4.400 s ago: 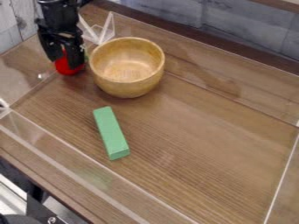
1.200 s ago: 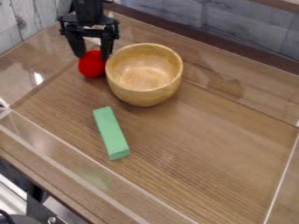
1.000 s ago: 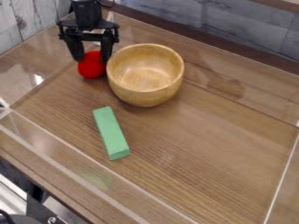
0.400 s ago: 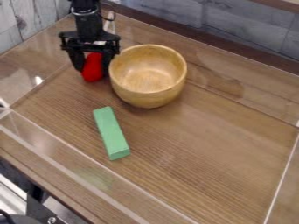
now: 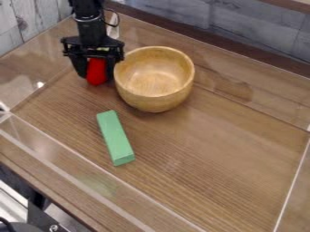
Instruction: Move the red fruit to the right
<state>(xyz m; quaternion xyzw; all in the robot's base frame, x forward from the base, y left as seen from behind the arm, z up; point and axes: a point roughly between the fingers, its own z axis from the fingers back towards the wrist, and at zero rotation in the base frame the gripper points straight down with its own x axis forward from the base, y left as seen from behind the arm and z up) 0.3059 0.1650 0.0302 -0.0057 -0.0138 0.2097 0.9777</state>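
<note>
The end effector [image 5: 93, 54] is low over the red fruit [image 5: 96, 72], its dark fingers coming down around the fruit's upper part, with red showing beneath and between them. Whether they are clamped on it I cannot tell: the view is small and the fingers hide the contact. The fruit is directly under the end effector, on or very near the table [image 5: 206, 154].

Immediately to one side of the end effector, toward the right of the view, is the wooden bowl [image 5: 154, 78], its rim just beside the fruit. Its nearness probably explains the upright, from-above reach: a sideways approach would have little room there. The fingers straddle the fruit, which would suit either a grasp or a steadying hold while nudging it along.

The green block [image 5: 115, 138] lies flat, well apart from the end effector on the viewer's side, and has no evident part in the job.

If right is meant as in this view, the bowl blocks the straight path. A push would likely drive the fruit into the bowl's wall, so a firm grip and a lift over or around the rim seems the sounder choice. Being smooth and rounded, the fruit could slip out if pinched only near its top.
</note>
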